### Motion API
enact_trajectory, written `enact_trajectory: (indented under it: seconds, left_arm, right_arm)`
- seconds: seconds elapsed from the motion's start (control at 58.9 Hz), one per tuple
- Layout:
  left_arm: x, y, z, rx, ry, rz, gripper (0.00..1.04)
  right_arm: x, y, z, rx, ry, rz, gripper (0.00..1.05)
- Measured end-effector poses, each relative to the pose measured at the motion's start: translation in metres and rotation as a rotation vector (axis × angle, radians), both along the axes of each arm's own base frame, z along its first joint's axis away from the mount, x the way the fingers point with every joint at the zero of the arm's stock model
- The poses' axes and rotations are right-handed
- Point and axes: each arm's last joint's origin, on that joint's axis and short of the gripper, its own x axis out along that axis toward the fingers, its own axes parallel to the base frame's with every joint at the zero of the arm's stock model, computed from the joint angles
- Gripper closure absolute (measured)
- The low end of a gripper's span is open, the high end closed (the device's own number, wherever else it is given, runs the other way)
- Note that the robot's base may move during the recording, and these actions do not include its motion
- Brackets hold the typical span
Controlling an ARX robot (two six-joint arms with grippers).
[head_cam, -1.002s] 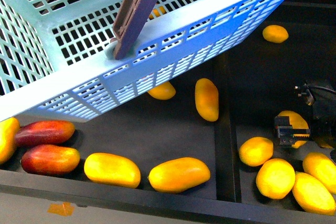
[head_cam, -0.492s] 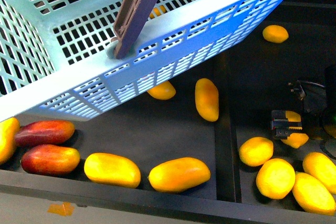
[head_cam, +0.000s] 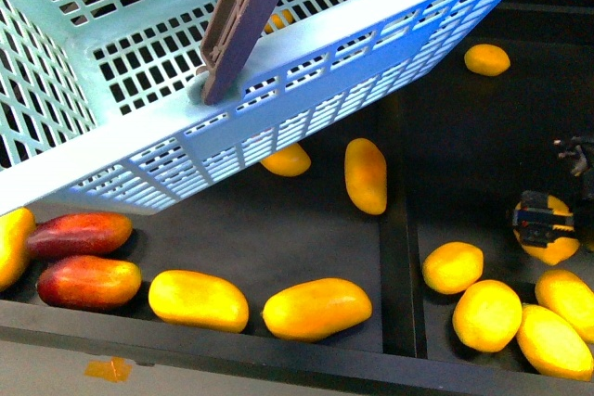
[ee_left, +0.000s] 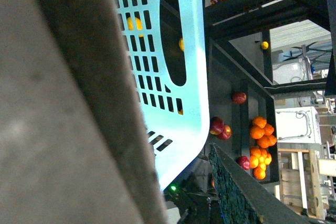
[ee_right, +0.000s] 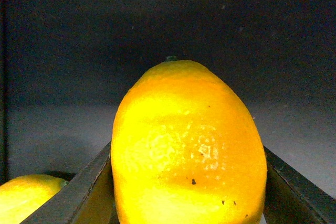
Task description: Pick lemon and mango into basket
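Gripping item: right gripper (head_cam: 541, 221), jaws clamped on the lemon (ee_right: 189, 150), one finger against each flank, in the right-hand bin (head_cam: 464, 136) beside other yellow fruit (head_cam: 453, 267). Handling advice: even pressure, lift straight clear of neighbours, then carry left over the near rim of the basket (head_cam: 306, 71), which hangs tilted above. Mango (head_cam: 365, 175): left bin, untouched. Left gripper: jaws not discernible.

Front view: basket (head_cam: 278, 71) runs off the top and left edges, and its near wall covers the upper part of one yellow fruit (head_cam: 288, 164). Right gripper (head_cam: 538, 220) hides much of the lemon (head_cam: 557, 249); its arm is cut by the right edge. Left wrist view: blurred grey-brown surface (ee_left: 63, 108) on the left, unidentifiable; basket and fruit clear beyond it. Right wrist view: lemon's underside is cropped.
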Motion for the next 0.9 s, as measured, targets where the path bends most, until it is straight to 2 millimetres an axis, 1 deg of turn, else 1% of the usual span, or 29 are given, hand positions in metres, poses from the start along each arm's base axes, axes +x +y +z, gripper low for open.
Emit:
enact_trajectory:
  seconds: [0.034,0.289,0.357,0.374,0.424,0.475,0.543,0.662,0.764,0.9]
  left_arm:
    - [0.0,0.0,0.0,0.0,0.0,0.0,0.76]
    - [0.0,0.0,0.0,0.0,0.0,0.0,0.76]
    - [0.0,0.0,0.0,0.0,0.0,0.0,0.76]
    - [0.0,0.0,0.0,0.0,0.0,0.0,0.76]
    - [0.0,0.0,0.0,0.0,0.0,0.0,0.76]
    - [0.0,0.0,0.0,0.0,0.0,0.0,0.76]
    - [0.0,0.0,0.0,0.0,0.0,0.0,0.76]
    - [0.0,0.0,0.0,0.001,0.0,0.001,0.76]
    - [0.0,0.0,0.0,0.0,0.0,0.0,0.76]
    - [0.0,0.0,0.0,0.0,0.0,0.0,0.76]
  right_arm:
    - [-0.003,-0.002,0.006,-0.003,-0.012,0.003,0.41]
    - [-0.041,-0.02,0.071,0.005,-0.142,0.015,0.42]
    - [-0.052,-0.023,0.098,0.002,-0.198,0.002,0.42]
    - [-0.055,-0.022,0.108,0.002,-0.223,0.0,0.42]
    - [-0.059,-0.021,0.123,0.008,-0.258,-0.003,0.42]
    - [-0.063,-0.017,0.14,0.011,-0.305,0.0,0.42]
    - [-0.066,-0.011,0.158,0.023,-0.355,0.004,0.42]
    - [-0.073,0.007,0.192,0.057,-0.451,0.017,0.42]
    - [-0.074,0.023,0.216,0.09,-0.517,0.016,0.42]
    - [-0.073,0.044,0.242,0.139,-0.59,0.021,0.42]
